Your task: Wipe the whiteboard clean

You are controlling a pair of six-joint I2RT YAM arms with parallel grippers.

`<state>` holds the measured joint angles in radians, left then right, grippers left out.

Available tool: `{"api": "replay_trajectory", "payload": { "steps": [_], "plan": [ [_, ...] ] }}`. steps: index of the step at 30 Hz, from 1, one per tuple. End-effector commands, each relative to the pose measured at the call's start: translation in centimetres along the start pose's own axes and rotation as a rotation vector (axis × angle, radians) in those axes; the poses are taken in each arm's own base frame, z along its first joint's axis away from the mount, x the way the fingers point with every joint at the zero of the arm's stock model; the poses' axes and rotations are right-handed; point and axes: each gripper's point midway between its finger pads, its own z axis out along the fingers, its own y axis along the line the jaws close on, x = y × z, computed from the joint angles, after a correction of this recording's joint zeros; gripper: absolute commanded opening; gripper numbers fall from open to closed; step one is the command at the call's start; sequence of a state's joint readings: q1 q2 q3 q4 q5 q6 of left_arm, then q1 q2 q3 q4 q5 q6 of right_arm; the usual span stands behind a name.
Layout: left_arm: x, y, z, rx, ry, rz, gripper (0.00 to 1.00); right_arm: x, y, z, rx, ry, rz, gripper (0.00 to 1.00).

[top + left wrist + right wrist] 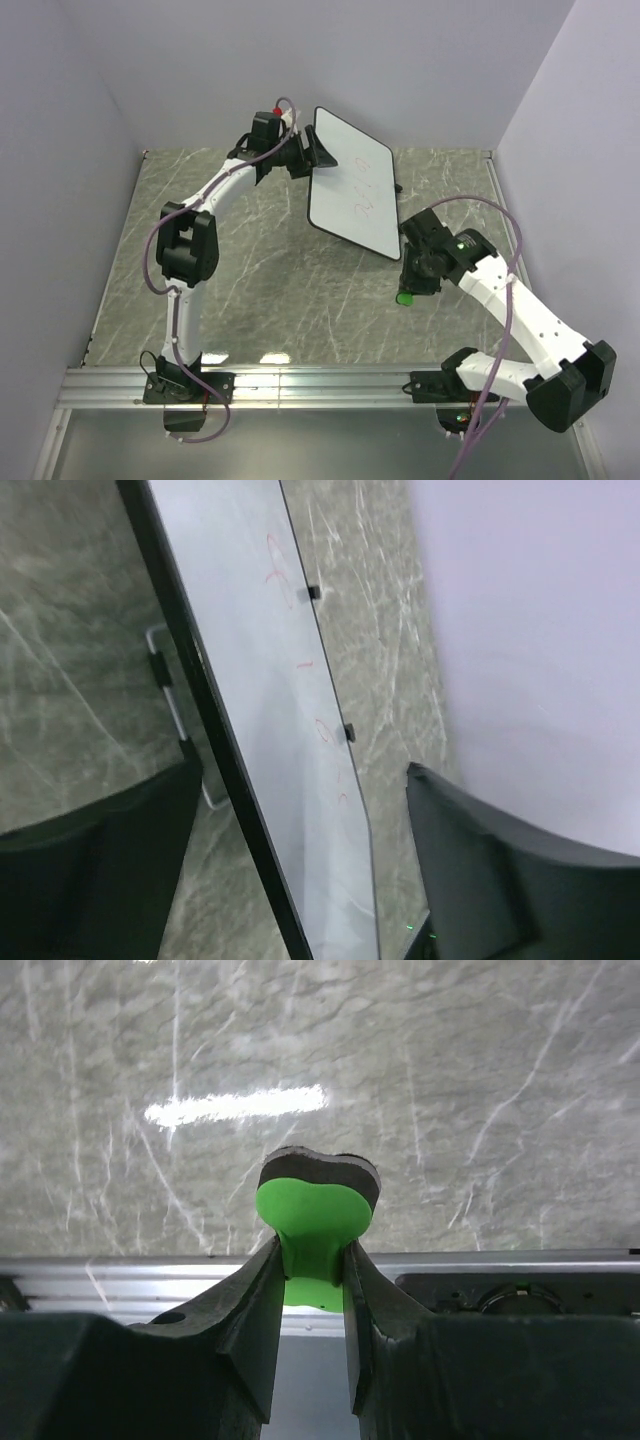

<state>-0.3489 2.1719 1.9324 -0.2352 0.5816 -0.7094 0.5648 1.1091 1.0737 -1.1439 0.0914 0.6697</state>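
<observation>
Whiteboard [352, 195], large white black-rimmed rectangle, is standing tilted far-centre on grey marbled counter [260, 270], long axis running far-left to near-right. Right pincer [312, 1250], clamping small green eraser [318, 1205], is hovering beside its near-right corner; left pincer [318, 152] is straddling left edge, wide.

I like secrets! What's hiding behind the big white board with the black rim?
Behind the large white rectangular whiteboard, the left wrist view shows a thin wire stand and grey marble table. The board covers the rest.
</observation>
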Motion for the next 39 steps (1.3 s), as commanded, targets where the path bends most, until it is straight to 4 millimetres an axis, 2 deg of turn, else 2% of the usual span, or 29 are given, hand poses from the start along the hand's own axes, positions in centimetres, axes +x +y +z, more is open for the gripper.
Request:
{"api": "replay_trajectory", "payload": {
  "steps": [1, 2, 3, 5, 6, 8, 9, 10, 12, 13, 15, 16, 17, 18, 19, 20, 21, 22, 23, 24, 25, 27, 31, 32, 33, 34, 35, 36, 39],
  "plan": [
    [-0.5, -2.4, -0.3, 0.085, 0.005, 0.044, 0.79, -2.5, 0.2, -0.3, -0.006, -0.030, 0.020, 0.00],
    [-0.2, -2.1, -0.3, 0.072, 0.009, 0.046, 0.72, -3.4, 0.7, -0.4, -0.033, -0.043, 0.025, 0.00],
    [0.3, -1.6, -0.3, 0.058, 0.023, 0.040, 0.55, -5.1, 1.0, -1.1, -0.063, -0.076, 0.047, 0.00],
    [1.3, -0.8, -0.4, 0.039, 0.052, 0.051, 0.43, -7.1, 2.6, -1.4, -0.141, -0.095, 0.040, 0.00],
    [1.7, -0.7, -0.5, 0.041, 0.067, 0.053, 0.30, -8.9, 3.5, -2.4, -0.182, -0.133, 0.044, 0.00],
    [3.0, -0.1, -0.8, 0.029, 0.104, 0.061, 0.21, -11.2, 4.9, -2.3, -0.239, -0.132, 0.057, 0.00],
    [3.4, 0.1, -0.9, 0.028, 0.117, 0.065, 0.12, -12.9, 6.0, -3.3, -0.282, -0.163, 0.055, 0.00],
    [3.6, 0.1, -1.3, 0.022, 0.120, 0.082, 0.07, -13.9, 6.7, -2.5, -0.293, -0.144, 0.061, 0.00],
    [4.5, 0.9, -1.6, -0.010, 0.140, 0.084, 0.00, -16.6, 9.3, -3.7, -0.402, -0.181, 0.050, 0.00],
    [4.5, 1.1, -1.8, -0.019, 0.143, 0.106, 0.00, -18.0, 10.5, -2.6, -0.432, -0.179, 0.052, 0.00],
    [5.2, 1.7, -2.2, -0.055, 0.172, 0.110, 0.00, -20.0, 13.0, -3.3, -0.533, -0.184, 0.044, 0.00],
    [5.3, 2.2, -2.2, -0.073, 0.178, 0.134, 0.00, -21.2, 14.3, -1.8, -0.567, -0.164, 0.060, 0.00],
    [5.4, 2.3, -2.4, -0.085, 0.186, 0.139, 0.00, -21.9, 15.0, -1.3, -0.592, -0.155, 0.067, 0.00],
    [5.5, 2.5, -2.5, -0.094, 0.194, 0.143, 0.00, -23.3, 16.2, -2.1, -0.637, -0.167, 0.076, 0.00],
    [6.0, 3.2, -2.7, -0.119, 0.215, 0.151, 0.00, -24.0, 16.8, 0.1, -0.633, -0.136, 0.090, 0.00],
    [6.1, 3.6, -2.8, -0.135, 0.218, 0.152, 0.00, -25.6, 17.6, -0.6, -0.656, -0.167, 0.090, 0.00],
    [6.2, 3.9, -2.8, -0.150, 0.222, 0.151, 0.00, -26.6, 17.9, -0.1, -0.652, -0.173, 0.111, 0.00],
    [6.4, 4.2, -2.9, -0.164, 0.224, 0.144, 0.00, -27.2, 18.0, 2.1, -0.629, -0.147, 0.131, 0.00],
    [6.3, 4.5, -3.1, -0.175, 0.219, 0.135, 0.00, -28.7, 18.4, 1.7, -0.640, -0.178, 0.139, 0.00],
    [6.3, 4.6, -3.1, -0.175, 0.218, 0.126, 0.00, -29.8, 18.1, 2.2, -0.626, -0.188, 0.174, 0.00],
    [6.2, 4.6, -3.1, -0.178, 0.214, 0.114, 0.00, -30.2, 18.0, 4.2, -0.607, -0.169, 0.195, 0.00],
    [6.3, 4.9, -3.2, -0.187, 0.215, 0.103, 0.00, -32.0, 17.7, 4.8, -0.611, -0.190, 0.244, 0.00],
    [6.3, 5.4, -3.5, -0.196, 0.209, 0.081, 0.00, -34.0, 16.4, 8.5, -0.554, -0.207, 0.338, 0.00],
    [6.4, 5.4, -3.5, -0.196, 0.214, 0.077, 0.00, -34.8, 16.1, 8.2, -0.536, -0.228, 0.348, 0.00],
    [6.4, 5.4, -3.6, -0.194, 0.215, 0.078, 0.00, -34.8, 15.3, 10.1, -0.487, -0.211, 0.359, 0.00],
    [6.6, 5.3, -3.6, -0.189, 0.217, 0.079, 0.00, -34.7, 14.0, 11.0, -0.432, -0.194, 0.382, 0.00],
    [6.5, 5.2, -3.5, -0.182, 0.211, 0.083, 0.00, -34.9, 13.6, 11.3, -0.422, -0.189, 0.392, 0.00],
    [6.5, 5.1, -3.6, -0.177, 0.213, 0.090, 0.00, -34.8, 12.9, 12.8, -0.404, -0.163, 0.410, 0.00],
    [6.5, 5.3, -3.7, -0.196, 0.219, 0.101, 0.00, -33.9, 10.4, 15.4, -0.348, -0.119, 0.425, 0.00]
  ]
}}
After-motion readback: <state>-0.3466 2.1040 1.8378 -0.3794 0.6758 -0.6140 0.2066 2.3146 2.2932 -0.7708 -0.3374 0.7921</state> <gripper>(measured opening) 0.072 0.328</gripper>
